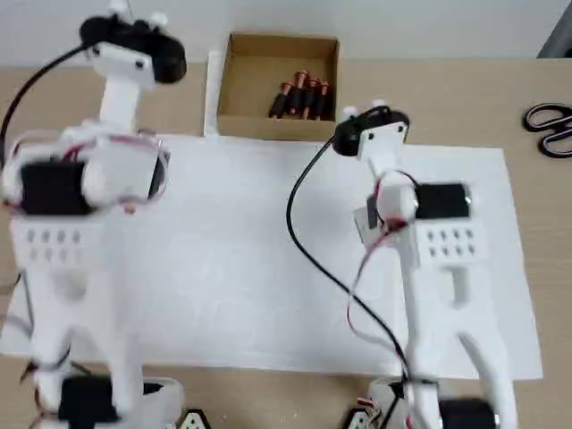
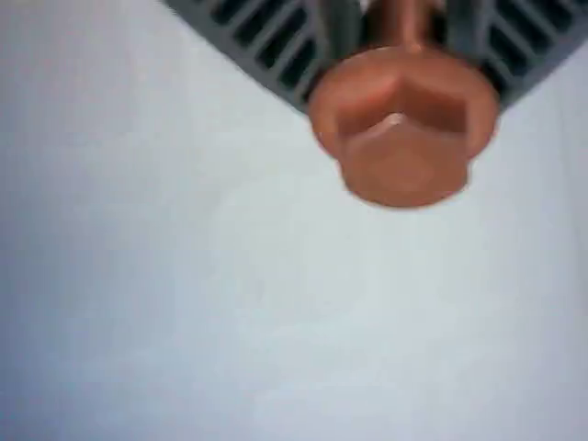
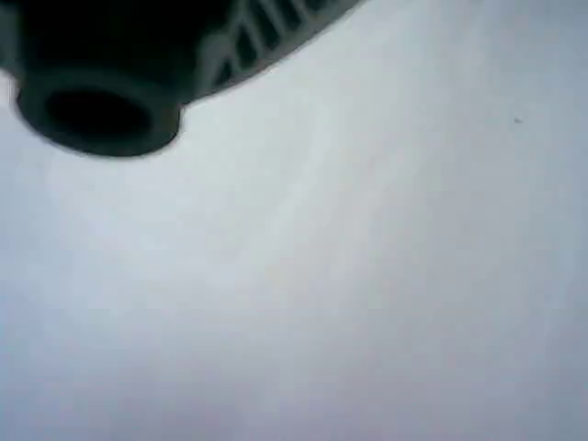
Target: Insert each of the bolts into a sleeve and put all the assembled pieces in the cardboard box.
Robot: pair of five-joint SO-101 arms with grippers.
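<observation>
A copper bolt (image 2: 402, 129) shows its hex head toward the camera, its shank clamped between the ribbed grey fingers (image 2: 262, 37) of my left gripper (image 2: 397, 26), above the white sheet. My right gripper (image 3: 119, 41) is shut on a black sleeve (image 3: 96, 112) whose open bore faces the camera; one ribbed finger (image 3: 266, 32) shows beside it. In the high view the left arm (image 1: 89, 179) stands over the sheet's left part and the right arm (image 1: 402, 206) over its right part. The cardboard box (image 1: 234, 80) at the back holds several assembled pieces (image 1: 302, 96).
A white sheet (image 1: 232, 268) covers the table's middle between the two arms. Scissors (image 1: 550, 125) lie at the far right on the bare wood. A black cable (image 1: 308, 241) loops from the right arm across the sheet.
</observation>
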